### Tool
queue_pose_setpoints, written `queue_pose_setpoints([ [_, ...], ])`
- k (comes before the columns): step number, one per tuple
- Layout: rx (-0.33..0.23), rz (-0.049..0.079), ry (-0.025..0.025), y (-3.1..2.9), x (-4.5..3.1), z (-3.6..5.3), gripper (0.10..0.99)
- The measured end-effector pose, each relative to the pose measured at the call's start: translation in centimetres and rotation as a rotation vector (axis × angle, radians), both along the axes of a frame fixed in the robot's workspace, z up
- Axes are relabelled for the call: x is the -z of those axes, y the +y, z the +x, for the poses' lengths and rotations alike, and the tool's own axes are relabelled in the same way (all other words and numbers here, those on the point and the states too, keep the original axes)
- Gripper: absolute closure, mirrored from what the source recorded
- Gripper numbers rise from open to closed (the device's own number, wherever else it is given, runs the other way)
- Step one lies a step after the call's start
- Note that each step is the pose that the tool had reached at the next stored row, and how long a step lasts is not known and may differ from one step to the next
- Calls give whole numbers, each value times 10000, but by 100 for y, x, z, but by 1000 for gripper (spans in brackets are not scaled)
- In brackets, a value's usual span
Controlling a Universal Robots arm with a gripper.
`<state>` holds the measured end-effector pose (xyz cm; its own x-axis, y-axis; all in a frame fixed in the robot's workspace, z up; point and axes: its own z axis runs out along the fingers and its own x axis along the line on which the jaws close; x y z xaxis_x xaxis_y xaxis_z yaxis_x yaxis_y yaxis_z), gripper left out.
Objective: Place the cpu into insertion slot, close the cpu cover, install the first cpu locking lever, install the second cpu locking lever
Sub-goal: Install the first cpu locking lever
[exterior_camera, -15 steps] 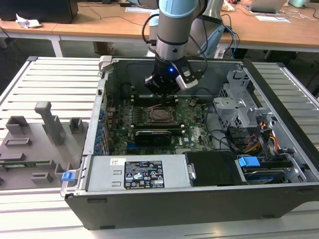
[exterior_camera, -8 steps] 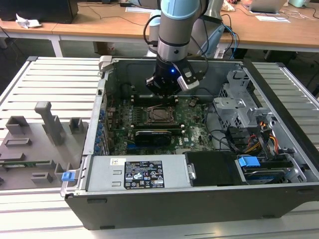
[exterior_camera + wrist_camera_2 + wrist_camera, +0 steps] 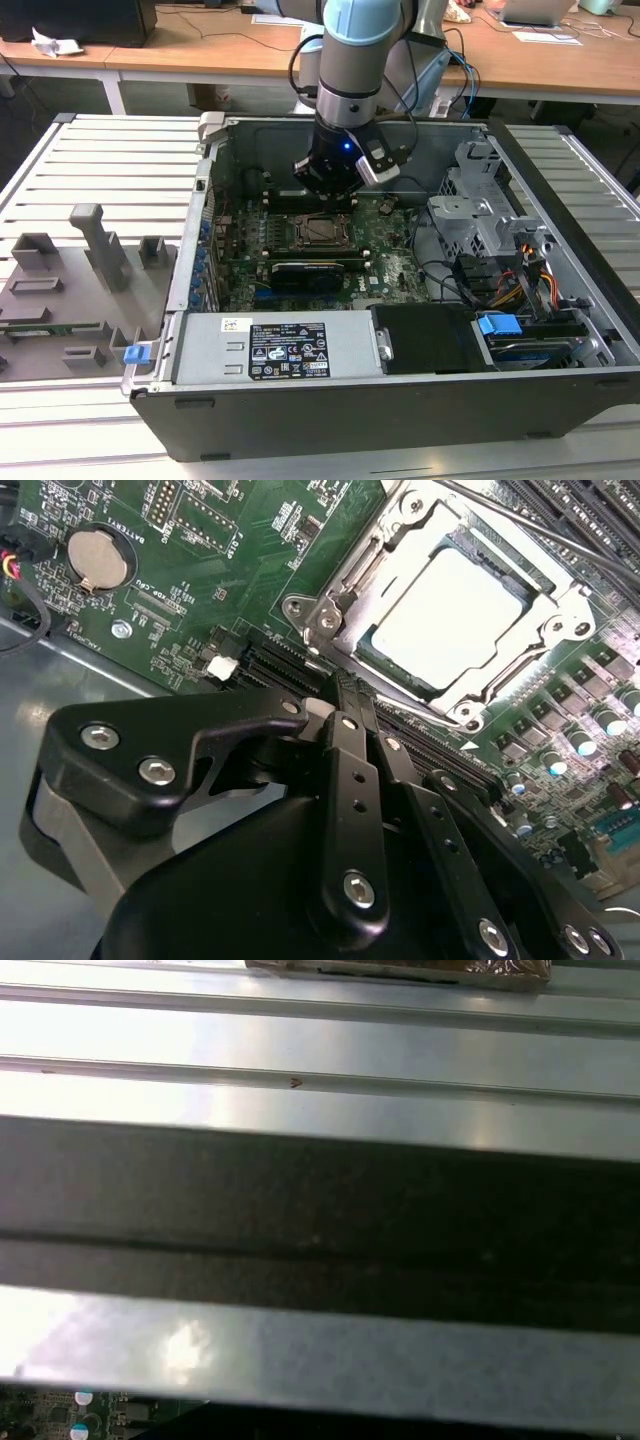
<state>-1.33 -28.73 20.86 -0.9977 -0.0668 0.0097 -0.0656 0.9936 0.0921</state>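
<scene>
You see the cpu (image 3: pixel 450 615) already seated in the insertion slot (image 3: pixel 352 645), upper right of the second wrist view, with the cpu cover (image 3: pixel 520 650) down around it. The gripper (image 3: pixel 350 695) is pressed together, empty, just beside the socket. That thin frame looks stiff but bendable, so it should be pressed at its rim.

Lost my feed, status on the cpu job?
Gripper above motherboard, beside socket. Cpu seated in insertion slot, cpu cover down over it. Nothing in the way.
</scene>
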Motion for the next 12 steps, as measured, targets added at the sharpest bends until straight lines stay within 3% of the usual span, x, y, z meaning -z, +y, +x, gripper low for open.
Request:
queue_pose_setpoints([
  [12, -3, -94, 2, 0, 46, 7, 980],
])
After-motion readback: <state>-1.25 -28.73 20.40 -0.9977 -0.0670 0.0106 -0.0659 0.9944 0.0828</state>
